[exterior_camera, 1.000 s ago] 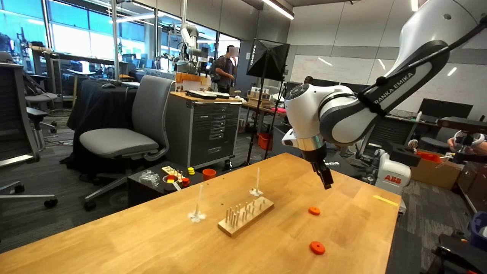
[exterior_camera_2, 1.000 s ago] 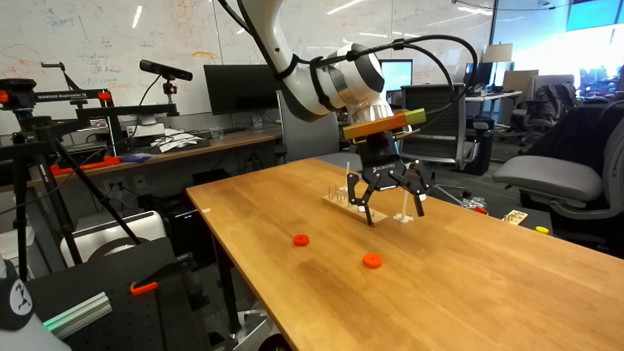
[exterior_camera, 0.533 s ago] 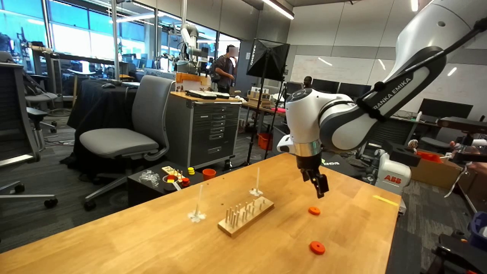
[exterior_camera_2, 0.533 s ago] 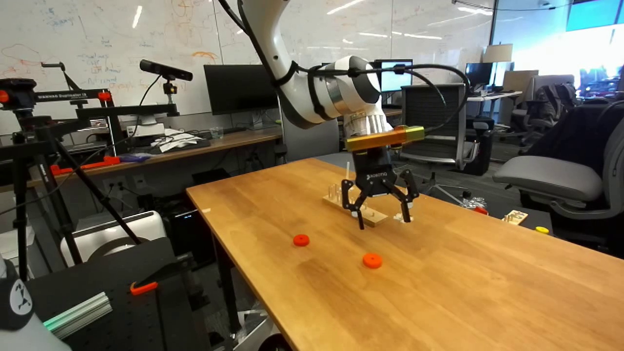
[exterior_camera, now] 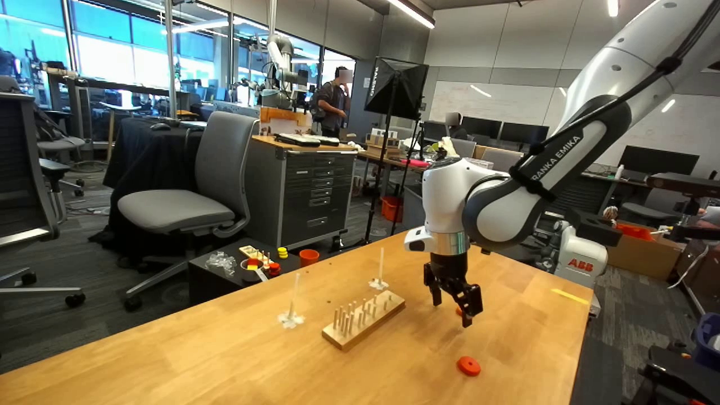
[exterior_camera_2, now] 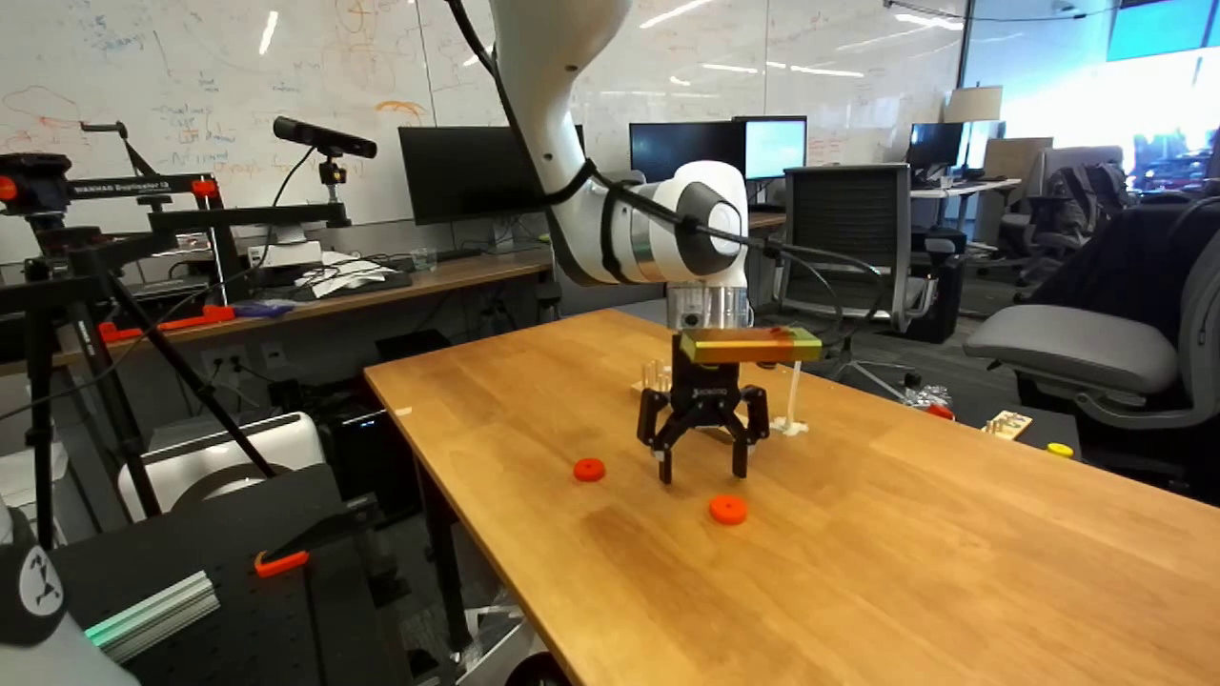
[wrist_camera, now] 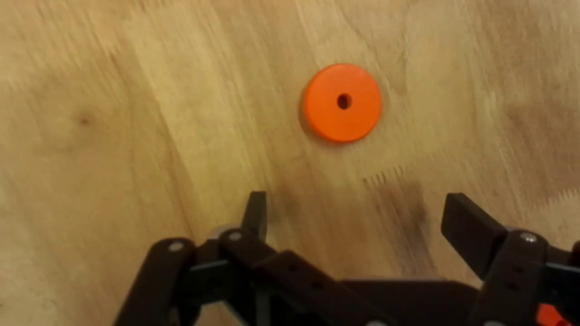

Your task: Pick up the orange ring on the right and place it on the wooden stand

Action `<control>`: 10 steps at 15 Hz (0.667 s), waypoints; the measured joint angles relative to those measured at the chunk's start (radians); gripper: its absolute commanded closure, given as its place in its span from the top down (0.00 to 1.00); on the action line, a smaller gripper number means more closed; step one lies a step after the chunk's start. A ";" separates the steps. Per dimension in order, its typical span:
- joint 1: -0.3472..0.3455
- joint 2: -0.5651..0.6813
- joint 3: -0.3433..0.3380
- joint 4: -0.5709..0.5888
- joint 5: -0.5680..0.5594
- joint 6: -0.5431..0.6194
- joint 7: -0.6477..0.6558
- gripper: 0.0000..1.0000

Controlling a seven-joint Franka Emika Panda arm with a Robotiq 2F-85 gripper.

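Observation:
The orange ring [exterior_camera_2: 728,510] lies flat on the table, right of a second ring in an exterior view. In an exterior view only a sliver of it [exterior_camera: 458,311] shows behind a finger. In the wrist view the ring [wrist_camera: 324,108] shows whole, with its centre hole, beyond the fingertips. My gripper [exterior_camera_2: 702,474] is open and empty, pointing down low over the table beside the ring, also seen in an exterior view [exterior_camera: 451,313] and the wrist view [wrist_camera: 355,199]. The wooden stand [exterior_camera: 370,322] with upright pegs stands on the table; my gripper partly hides it [exterior_camera_2: 640,387] in an exterior view.
The second, red-orange ring [exterior_camera: 468,366] lies on the table in both exterior views [exterior_camera_2: 589,469]; a bit of it [wrist_camera: 549,315] shows in the wrist view's corner. Two thin upright rods [exterior_camera: 293,298] [exterior_camera: 381,264] stand in white lumps behind the stand.
My gripper has come down toward the table and closer to the orange ring, and has turned from tilted to nearly upright. It has stayed open. The rings and stand have not moved.

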 measured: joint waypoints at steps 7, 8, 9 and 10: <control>-0.183 0.030 0.092 -0.042 0.245 0.143 -0.360 1.00; -0.202 0.030 0.103 -0.047 0.275 0.148 -0.400 1.00; -0.218 0.030 0.111 -0.052 0.301 0.152 -0.435 1.00; -0.230 0.030 0.117 -0.057 0.325 0.159 -0.464 1.00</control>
